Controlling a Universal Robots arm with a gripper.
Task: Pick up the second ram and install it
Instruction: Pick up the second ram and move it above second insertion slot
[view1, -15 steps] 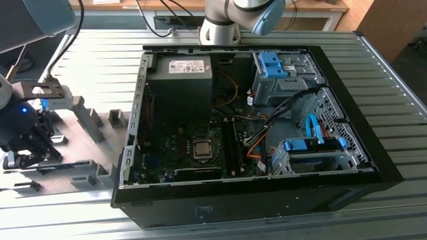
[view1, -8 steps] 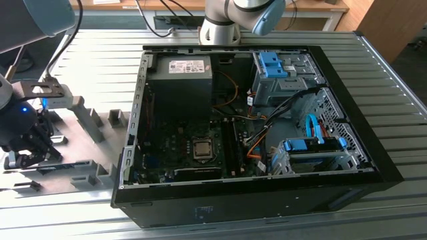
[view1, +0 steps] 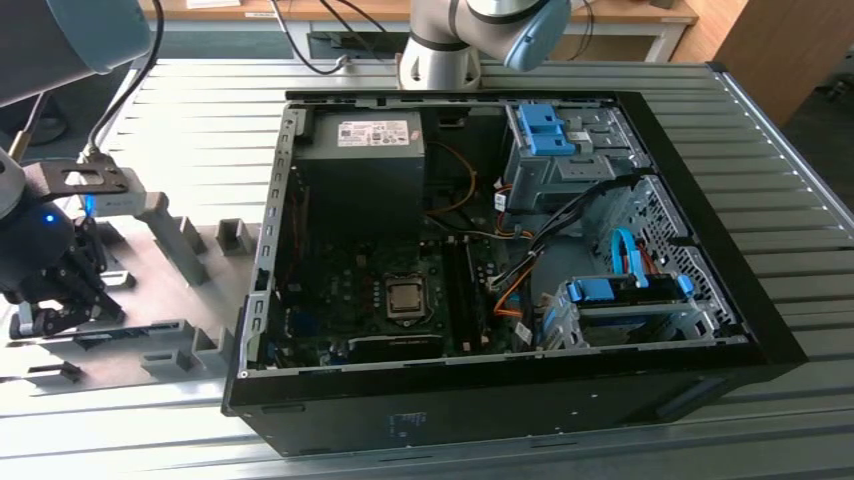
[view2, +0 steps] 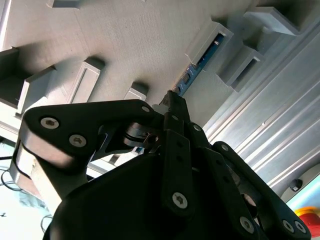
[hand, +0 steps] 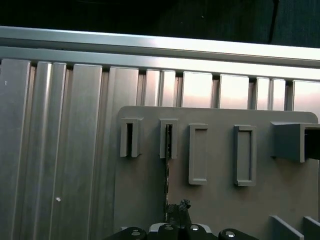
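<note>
My claw (view2: 172, 100) looks pinched narrow on one end of the ram (hand: 168, 140), which stands in its slot on the grey plate (hand: 220, 205), well apart from the case (view1: 507, 425), not lifted or put in yet.

Ribbed satin metal table (view1: 200, 110), matt plastic holder plate (hand: 215, 205), smooth semi-gloss end effector (view2: 173, 98)

The arm (view1: 441, 50) reaches low. Its gripper (view2: 173, 99) has the jaws drawn together, with the ram's (view2: 192, 71) edge pinched between them.
</note>
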